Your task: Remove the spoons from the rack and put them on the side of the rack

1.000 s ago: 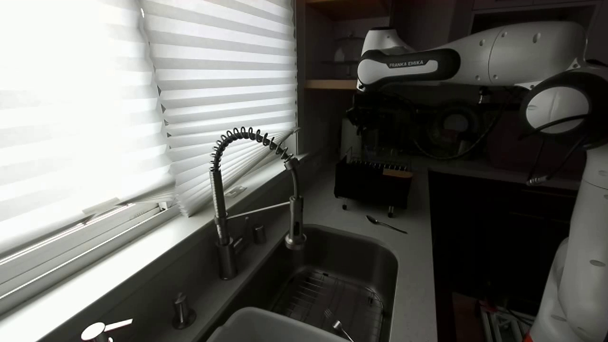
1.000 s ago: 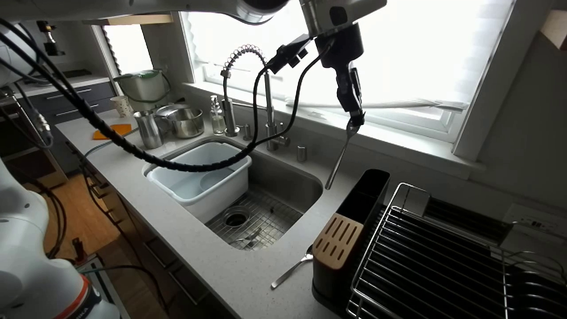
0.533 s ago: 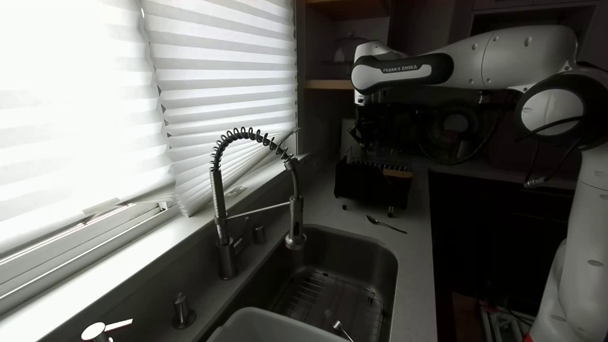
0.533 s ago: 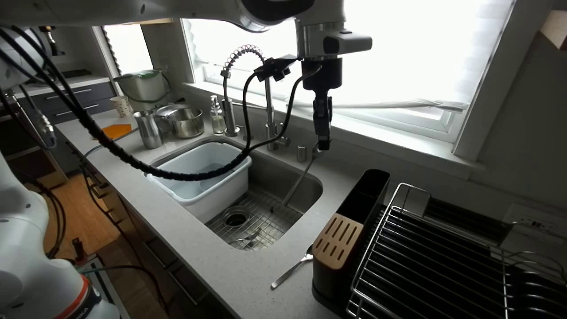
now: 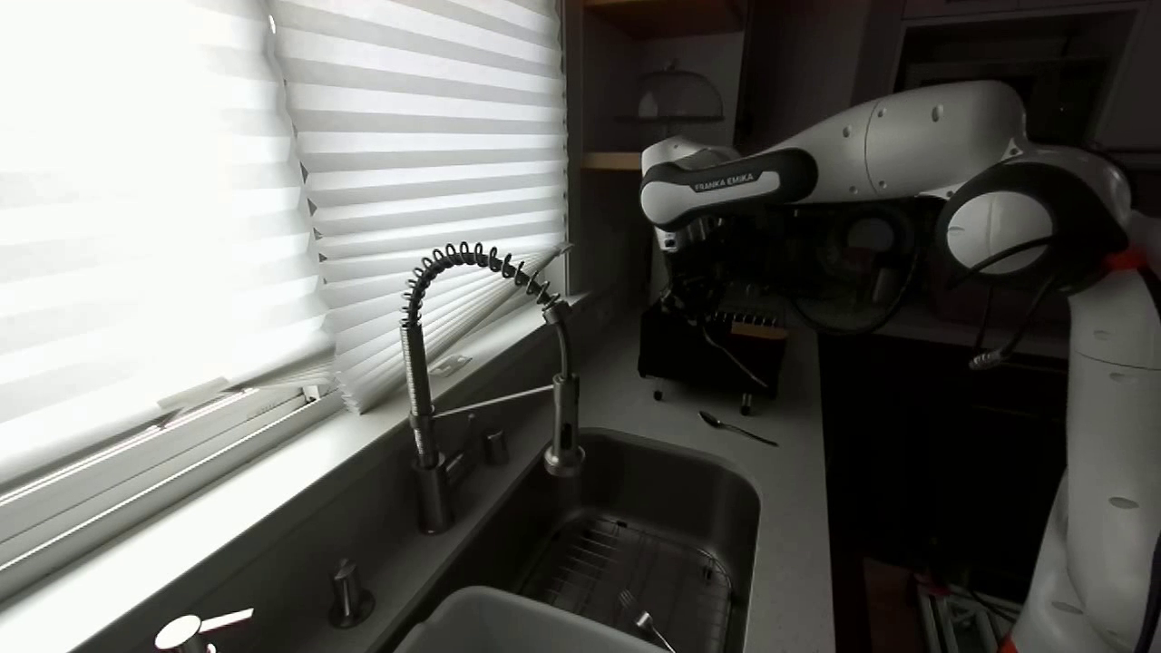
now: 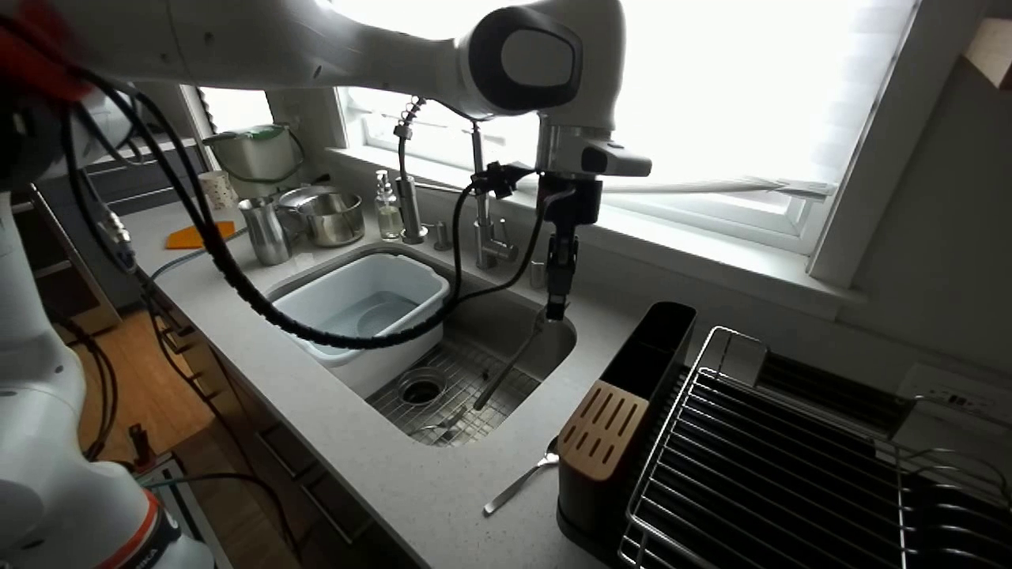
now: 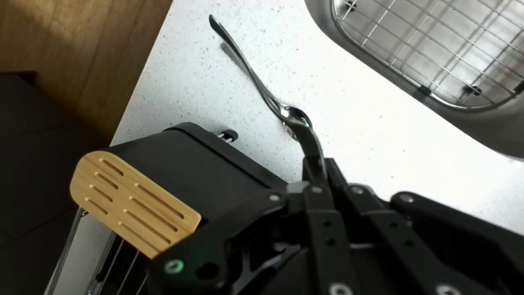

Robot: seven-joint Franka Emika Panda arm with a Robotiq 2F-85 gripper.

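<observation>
My gripper (image 6: 556, 307) is shut on a spoon (image 6: 508, 363), held near its bowl end with the handle slanting down. In the wrist view the held spoon (image 7: 229, 39) runs out from the fingertips of the gripper (image 7: 321, 166). In an exterior view the held spoon (image 5: 733, 355) hangs in front of the black rack (image 5: 667, 358). Another spoon (image 6: 522, 484) lies on the counter beside the rack's black cutlery holder (image 6: 581, 514). It also shows in an exterior view (image 5: 739, 429). In the wrist view the lying spoon's bowl (image 7: 301, 116) shows under the held one, its handle mostly covered.
The sink (image 6: 553, 336) with a wire grid and a fork (image 6: 452, 423) lies beside the counter. A white tub (image 6: 395, 348) stands in it. The spring faucet (image 5: 417, 381) rises behind the sink. A slotted wooden top (image 6: 602, 431) covers part of the holder.
My gripper has come down with the spoon, moving leftward in an exterior view. The spoon's handle has swung lower and toward the counter's front edge. The lying spoon has not moved.
</observation>
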